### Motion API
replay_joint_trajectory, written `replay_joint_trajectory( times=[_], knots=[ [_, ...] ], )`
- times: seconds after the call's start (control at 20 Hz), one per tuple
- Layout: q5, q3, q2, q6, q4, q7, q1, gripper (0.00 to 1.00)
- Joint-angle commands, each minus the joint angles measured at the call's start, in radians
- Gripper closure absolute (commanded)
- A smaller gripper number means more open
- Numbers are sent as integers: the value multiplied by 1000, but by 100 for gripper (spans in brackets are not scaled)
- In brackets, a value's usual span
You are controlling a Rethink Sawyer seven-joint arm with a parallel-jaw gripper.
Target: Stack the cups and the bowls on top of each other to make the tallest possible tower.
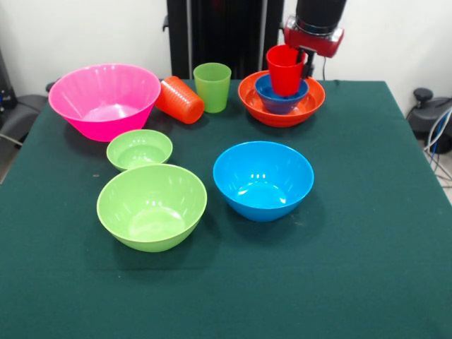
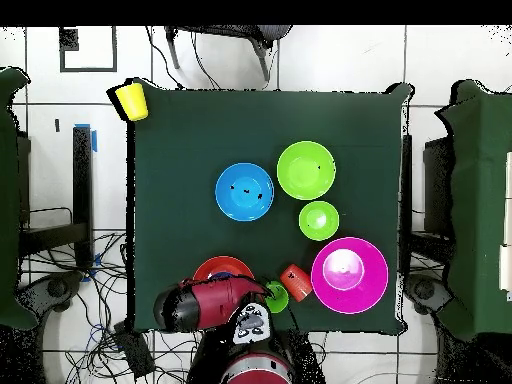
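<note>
The wide orange bowl (image 1: pixel 248 99) stands at the table's far side with the small dark blue bowl (image 1: pixel 281 103) in it. The red cup (image 1: pixel 284 69) is held upright in the dark blue bowl. My gripper (image 1: pixel 306 62) holds the red cup's rim on its right side. In the overhead view my arm (image 2: pixel 205 303) covers this stack, and only part of the orange bowl (image 2: pixel 222 267) shows. The light green cup (image 1: pixel 212 86) stands upright. The orange cup (image 1: pixel 179 99) lies on its side. The yellow cup (image 2: pixel 131 99) sits at a near table corner.
The huge pink bowl (image 1: pixel 104 99) is at the left in the front view. The small green bowl (image 1: pixel 139 149), the large green bowl (image 1: pixel 151 206) and the large blue bowl (image 1: pixel 263 180) stand upright mid-table. Cables lie on the floor around the pedestal (image 2: pixel 255 375).
</note>
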Motion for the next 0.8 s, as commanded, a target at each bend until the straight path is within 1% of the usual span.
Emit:
replay_joint_trajectory(
  times=[0.05, 0.45, 0.55, 0.8],
  knots=[
    [-40, 21, 52, -46, -30, 50, 17, 100],
    [-53, -21, 79, -83, -43, 60, 52, 100],
    [-47, -25, 68, -70, -51, 58, 57, 100],
    [-39, -28, 63, -89, -35, 64, 61, 100]
  ],
)
